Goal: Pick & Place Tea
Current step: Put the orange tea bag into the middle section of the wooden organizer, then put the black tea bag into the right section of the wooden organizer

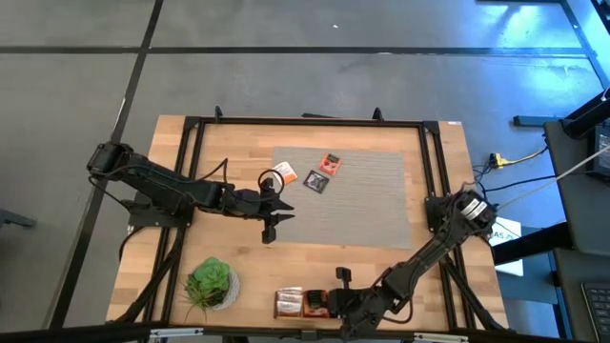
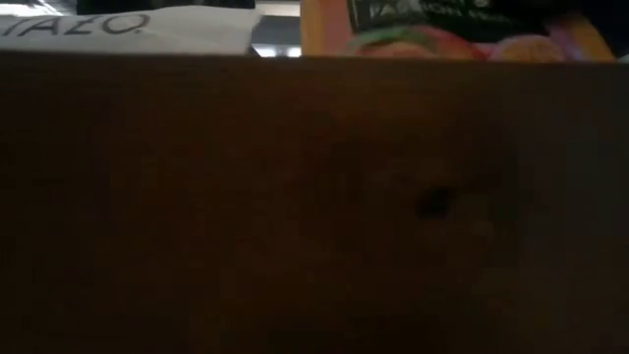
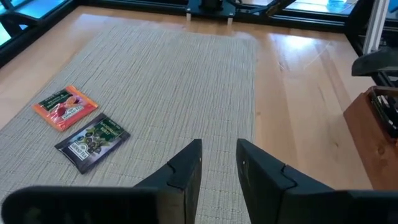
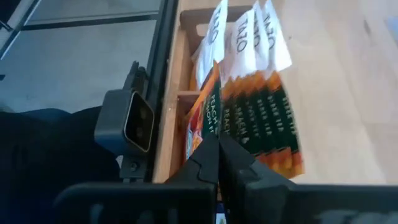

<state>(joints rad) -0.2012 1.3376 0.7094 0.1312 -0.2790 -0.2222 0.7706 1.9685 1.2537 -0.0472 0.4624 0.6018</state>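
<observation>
Three tea sachets lie flat on the grey mat (image 1: 362, 200): an orange one (image 1: 331, 163), a black one (image 1: 316, 181) and a white-and-orange one (image 1: 283, 173). My left gripper (image 3: 219, 149) hovers open over the mat's left part, apart from the orange sachet (image 3: 65, 107) and the black sachet (image 3: 93, 142). At the table's near edge a wooden box (image 1: 291, 303) holds upright white sachets (image 4: 242, 37) and orange sachets (image 4: 255, 118). My right gripper (image 4: 217, 149) is shut at the orange sachets in the box. My right gripper has its shut fingertips (image 4: 208, 152) at the upper edge of an orange sachet (image 4: 210, 127) that stands among others in the box. The fingers come from above, slanting down. They hide the place of contact, so whether one sachet or several sits between them does not show.
A green potted plant (image 1: 210, 283) stands at the near left corner, left of the box. A small camera block (image 4: 127, 121) sits just outside the box wall (image 4: 168, 112). The low view is filled by the box's brown wall (image 2: 314, 216). A black frame (image 1: 305, 121) rims the table.
</observation>
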